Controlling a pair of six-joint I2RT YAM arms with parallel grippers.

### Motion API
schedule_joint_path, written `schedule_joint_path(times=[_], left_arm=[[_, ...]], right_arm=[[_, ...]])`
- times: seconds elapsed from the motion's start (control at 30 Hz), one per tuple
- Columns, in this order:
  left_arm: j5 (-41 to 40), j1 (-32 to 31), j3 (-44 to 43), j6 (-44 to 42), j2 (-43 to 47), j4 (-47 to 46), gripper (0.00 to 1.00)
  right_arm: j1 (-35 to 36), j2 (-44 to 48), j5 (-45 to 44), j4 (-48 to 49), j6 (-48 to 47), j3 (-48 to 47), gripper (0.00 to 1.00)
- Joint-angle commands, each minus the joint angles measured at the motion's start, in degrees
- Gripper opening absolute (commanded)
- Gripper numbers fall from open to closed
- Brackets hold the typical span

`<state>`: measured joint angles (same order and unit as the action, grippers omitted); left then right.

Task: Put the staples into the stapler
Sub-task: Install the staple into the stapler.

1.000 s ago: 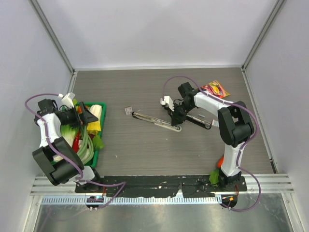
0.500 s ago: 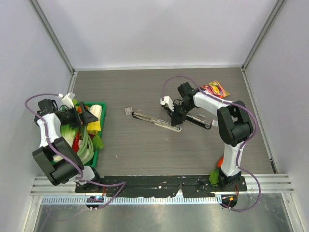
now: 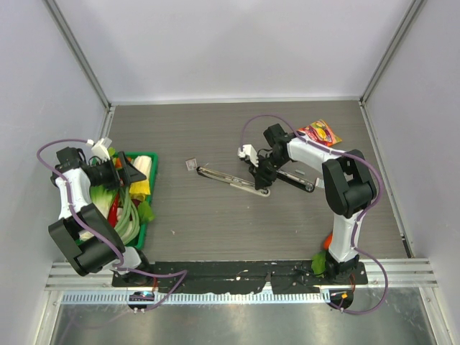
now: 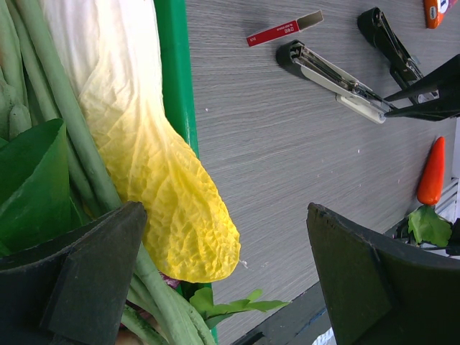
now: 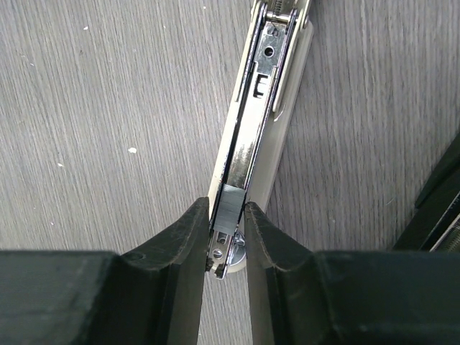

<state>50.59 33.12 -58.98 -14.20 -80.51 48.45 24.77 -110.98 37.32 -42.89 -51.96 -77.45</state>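
Note:
The stapler lies swung open on the table, its metal channel facing up. A short grey strip of staples sits in the near end of that channel. My right gripper straddles this strip, jaws open by a narrow gap, fingers close on either side; from above the right gripper is at the stapler's right end. The small red-and-white staples box lies left of the stapler, also seen as the box. My left gripper hangs wide open and empty over the vegetables.
A second, black stapler lies just right of the right gripper. An orange-red snack packet is at the back right. A green basket of leafy vegetables stands at the left, and a toy carrot lies by the right arm's base.
The right jaws have eased slightly apart around the staple strip at the channel's end. The left arm has not moved.

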Motion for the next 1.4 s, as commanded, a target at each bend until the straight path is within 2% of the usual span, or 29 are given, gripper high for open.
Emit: schedule_joint_path(times=[0.0,0.13,0.27,0.53,0.73,0.93,1.0,1.2,1.37], left_arm=[[-0.6,0.5,-0.8,-1.1,-0.7,0.0,1.00],[-0.6,0.5,-0.8,-1.2,-0.7,0.0,1.00],[-0.6,0.5,-0.8,-1.1,-0.6,0.1,1.00],[-0.5,0.5,-0.8,-1.2,-0.6,0.1,1.00],[-0.5,0.5,-0.8,-1.2,-0.4,0.2,1.00],[-0.7,0.5,-0.8,-1.1,-0.3,0.2,1.00],[-0.8,0.5,-0.8,-1.1,-0.2,0.3,1.00],[-0.9,0.5,-0.9,-1.2,0.0,0.4,1.00],[-0.8,0.5,-0.8,-1.1,0.2,0.6,1.00]], right_arm=[[0.4,0.6,-1.9,-1.3,-0.1,1.2,0.31],[0.4,1.0,-1.6,-1.3,0.2,0.9,0.33],[-0.1,2.7,-0.9,-1.3,1.0,0.5,0.39],[-7.4,4.8,7.4,-5.3,2.9,-3.8,0.45],[-8.3,5.0,7.5,-3.7,5.0,-0.9,0.46],[-8.3,6.6,3.4,6.8,10.6,4.1,0.44],[-8.1,6.7,3.4,7.6,10.7,5.2,0.41],[-4.9,3.9,5.1,1.2,4.8,4.2,0.34],[-4.0,4.6,7.3,-3.5,1.1,3.8,0.34]])
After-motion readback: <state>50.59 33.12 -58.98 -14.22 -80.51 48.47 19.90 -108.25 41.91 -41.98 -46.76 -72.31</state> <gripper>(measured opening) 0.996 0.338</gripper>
